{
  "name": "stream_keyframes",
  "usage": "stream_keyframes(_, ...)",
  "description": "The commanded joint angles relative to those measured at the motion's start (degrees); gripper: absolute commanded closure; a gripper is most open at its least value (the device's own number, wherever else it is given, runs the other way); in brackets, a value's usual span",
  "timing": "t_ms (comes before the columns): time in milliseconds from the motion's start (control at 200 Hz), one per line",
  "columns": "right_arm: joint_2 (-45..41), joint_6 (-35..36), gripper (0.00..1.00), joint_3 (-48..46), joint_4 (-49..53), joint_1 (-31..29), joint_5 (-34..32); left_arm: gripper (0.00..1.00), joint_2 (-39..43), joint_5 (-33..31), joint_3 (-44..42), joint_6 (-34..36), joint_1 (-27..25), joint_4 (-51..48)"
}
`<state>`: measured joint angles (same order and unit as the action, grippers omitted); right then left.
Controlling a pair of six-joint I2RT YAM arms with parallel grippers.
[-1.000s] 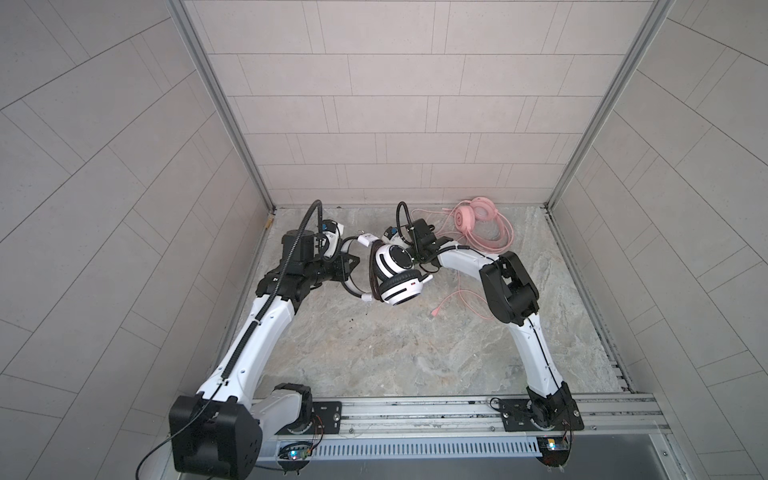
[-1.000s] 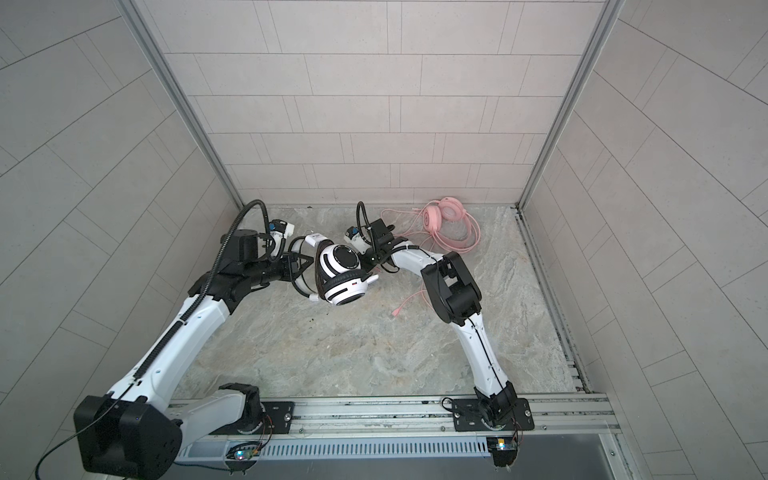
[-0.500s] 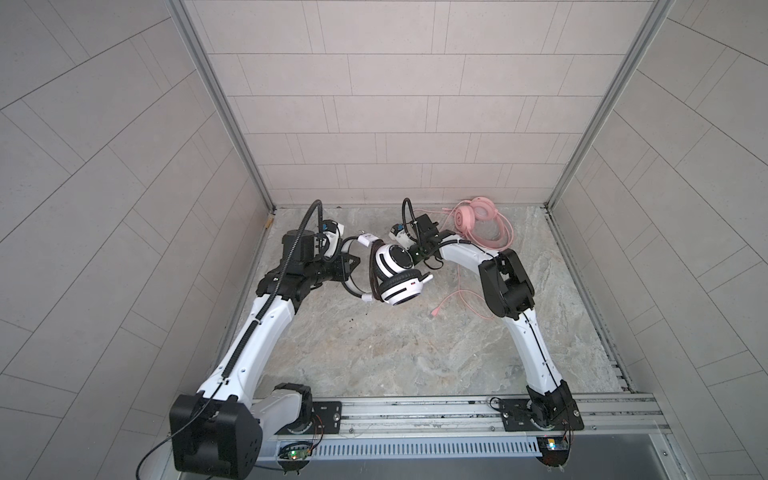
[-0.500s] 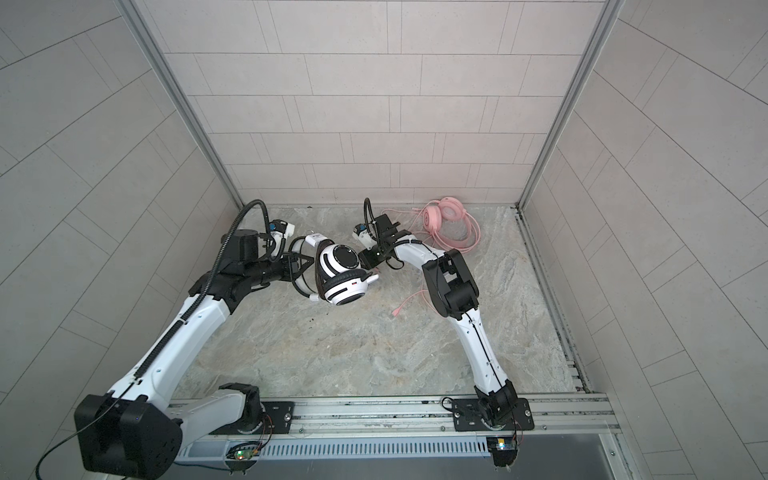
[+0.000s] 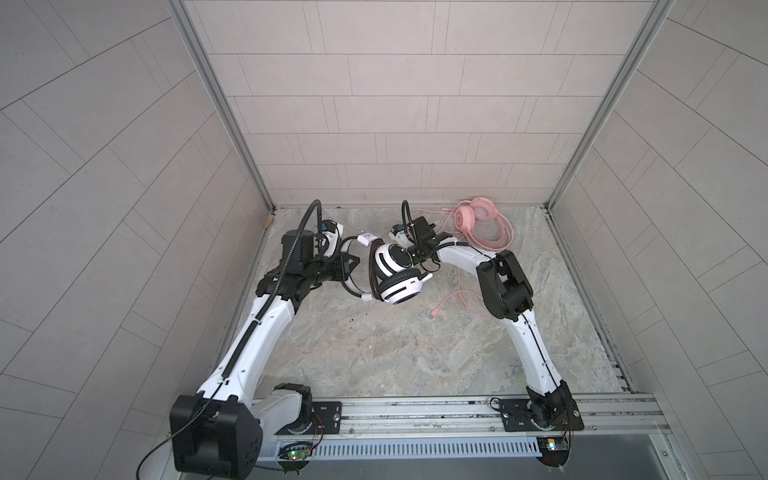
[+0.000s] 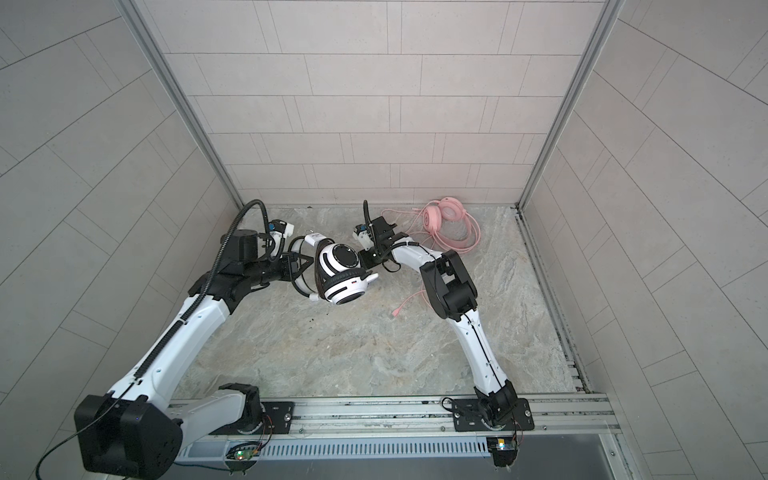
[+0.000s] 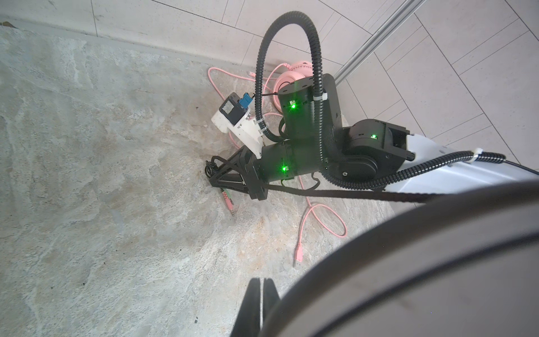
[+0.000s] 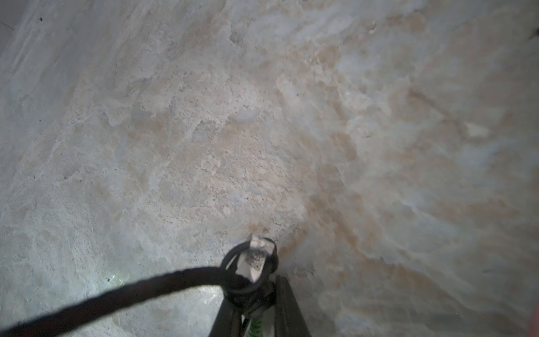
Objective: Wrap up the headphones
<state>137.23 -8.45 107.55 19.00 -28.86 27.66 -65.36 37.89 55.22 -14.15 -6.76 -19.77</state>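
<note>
Holding the striped headset (image 5: 395, 274) aloft by its band, the clamped left gripper (image 5: 351, 266) steadied it while the right gripper (image 8: 256, 291) pinched the bundled black cable (image 8: 116, 300) for wrapping.

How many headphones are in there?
2. The white-and-black headset hangs between the two arms, above the floor; the pink headset lies at the back near the wall. None seem hidden.
</note>
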Motion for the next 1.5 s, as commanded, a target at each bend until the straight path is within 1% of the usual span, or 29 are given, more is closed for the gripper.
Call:
stream_keyframes(0,-1.8,-3.1,1.00,-4.1,4.1,-0.2,-3.3,1.00,0.7,1.3,0.7,-2.3,0.5,3.2)
stream_keyframes(75,-4.8,-3.7,1.00,-7.7,4.1,-0.4,-2.5,1.00,0.5,-0.8,1.0,-3.6,0.6,2.9)
stream_keyframes(125,-7.4,-4.9,1.00,-11.5,2.4,-0.4,-1.4,1.00,0.4,-0.8,1.1,-3.7,0.9,2.8)
stream_keyframes(290,-17.6,-10.6,1.00,-28.2,-9.0,-0.7,0.9,1.00,0.3,-4.3,1.5,-5.3,1.3,2.3)
stream_keyframes(455,-26.6,-12.6,1.00,-41.9,-14.0,-2.2,-1.2,1.00,1.1,-9.9,1.4,-8.0,2.5,2.4)
stream_keyframes(555,-31.4,-13.6,1.00,-47.9,-15.3,-3.8,-1.6,1.00,2.5,-12.6,0.4,-10.7,3.9,4.2)
stream_keyframes(686,-37.7,-14.2,1.00,-53.8,-14.3,-7.5,-4.6,1.00,4.3,-19.6,-0.7,-13.9,5.2,6.4)
stream_keyframes(816,-43.9,-16.8,1.00,-59.8,-15.5,-11.4,-5.9,1.00,4.1,-27.9,0.6,-16.0,5.6,5.2)
stream_keyframes(921,-48.5,-16.0,1.00,-61.6,-11.6,-15.4,-9.9,1.00,2.7,-32.9,2.8,-18.5,5.8,2.6)
stream_keyframes(1026,-52.2,-15.9,1.00,-62.8,-8.4,-19.2,-12.5,1.00,1.0,-37.6,5.4,-21.4,5.8,-0.3)
stream_keyframes(1236,-57.9,-16.0,1.00,-61.9,-1.4,-26.4,-18.6,1.00,-0.6,-46.1,7.8,-25.0,5.9,-3.0)
stream_keyframes(1366,-61.4,-15.5,1.00,-59.6,4.0,-30.7,-22.6,1.00,-0.8,-48.7,8.1,-25.4,5.8,-3.6)
stream_keyframes(1496,-65.3,-14.5,1.00,-55.5,9.5,-33.4,-26.1,1.00,-1.6,-49.7,8.3,-24.2,5.6,-5.2)
